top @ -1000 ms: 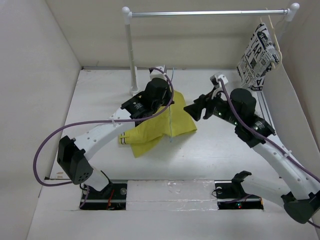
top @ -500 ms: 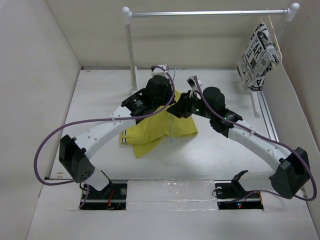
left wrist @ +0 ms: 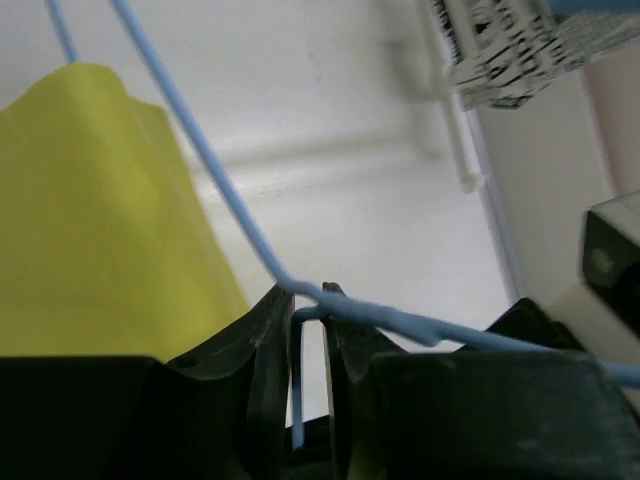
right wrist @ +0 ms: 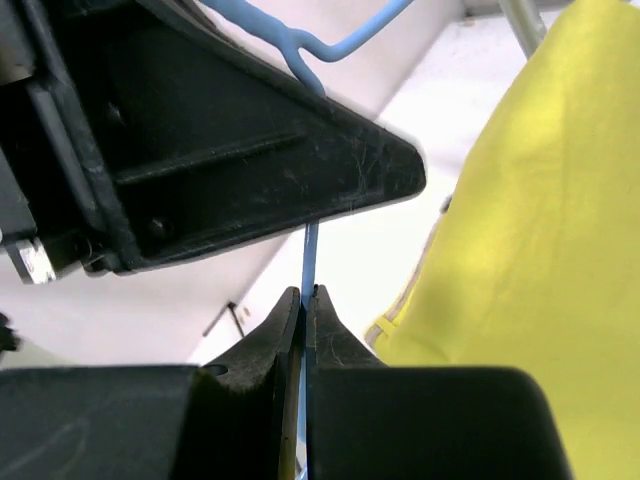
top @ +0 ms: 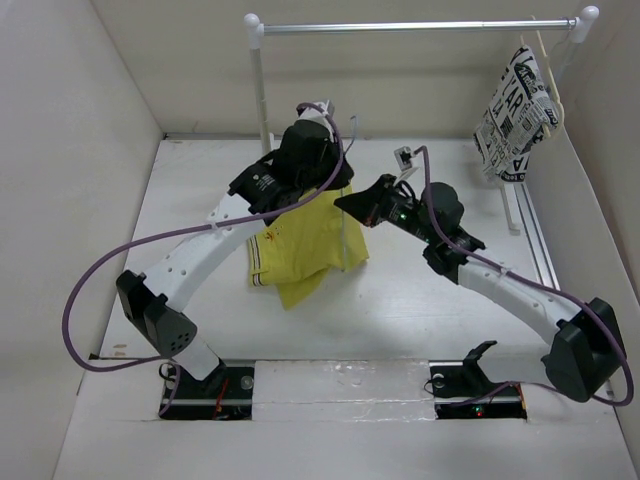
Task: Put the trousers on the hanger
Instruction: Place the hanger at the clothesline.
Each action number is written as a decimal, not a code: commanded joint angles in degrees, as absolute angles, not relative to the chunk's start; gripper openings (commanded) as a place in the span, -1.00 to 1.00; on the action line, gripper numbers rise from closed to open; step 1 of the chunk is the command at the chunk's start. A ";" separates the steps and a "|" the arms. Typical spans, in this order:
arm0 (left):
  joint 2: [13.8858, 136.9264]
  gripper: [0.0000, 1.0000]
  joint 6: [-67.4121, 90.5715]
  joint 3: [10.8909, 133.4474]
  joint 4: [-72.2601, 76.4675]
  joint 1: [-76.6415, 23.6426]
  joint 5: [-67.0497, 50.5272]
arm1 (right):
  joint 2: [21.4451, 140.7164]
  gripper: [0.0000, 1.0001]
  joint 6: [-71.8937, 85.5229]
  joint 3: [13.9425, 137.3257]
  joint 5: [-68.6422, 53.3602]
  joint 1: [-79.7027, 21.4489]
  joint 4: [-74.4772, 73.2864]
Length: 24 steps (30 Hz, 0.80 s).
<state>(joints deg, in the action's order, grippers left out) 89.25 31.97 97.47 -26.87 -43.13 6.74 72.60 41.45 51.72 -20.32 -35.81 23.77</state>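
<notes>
Yellow trousers (top: 300, 245) drape over the blue hanger (left wrist: 400, 322); my right gripper pinches its wire tight while my left gripper (left wrist: 305, 312) is opening around it, so I'd lift level, no yanking.

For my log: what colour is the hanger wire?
Light blue hanger; the left wrist view shows it best.

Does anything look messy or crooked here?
Yes. The yellow trousers droop in a crumpled, lopsided bunch by the light-blue hanger, not draped neatly. The right claw pinches the hanger's thin wire; the left claw is opening around it.
</notes>
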 commanded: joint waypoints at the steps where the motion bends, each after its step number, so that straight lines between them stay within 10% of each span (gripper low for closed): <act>1: 89.55 -0.67 32.52 106.69 -14.33 -41.84 3.70 | 68.39 -1.00 43.42 55.19 -26.72 -36.56 30.32; 7: 91.58 0.07 31.11 116.36 -15.64 -41.84 0.26 | 67.15 -1.00 42.10 62.12 -26.81 -31.82 22.24; 15: 90.00 0.39 28.22 118.56 -15.29 -41.84 -2.90 | 70.66 -1.00 42.10 67.94 -30.15 -28.04 21.09; 19: 89.04 0.97 26.55 119.35 -14.94 -41.84 -4.74 | 72.07 -1.00 42.10 70.13 -30.50 -27.52 20.65; 24: 87.90 0.98 24.79 119.01 -15.46 -41.84 -4.49 | 73.39 -1.00 42.45 72.41 -31.29 -26.29 20.39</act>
<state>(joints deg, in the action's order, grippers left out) 91.94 27.18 116.53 -18.96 -41.89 -3.31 74.39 43.16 66.32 -29.15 -27.53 12.71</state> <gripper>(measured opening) 0.986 0.038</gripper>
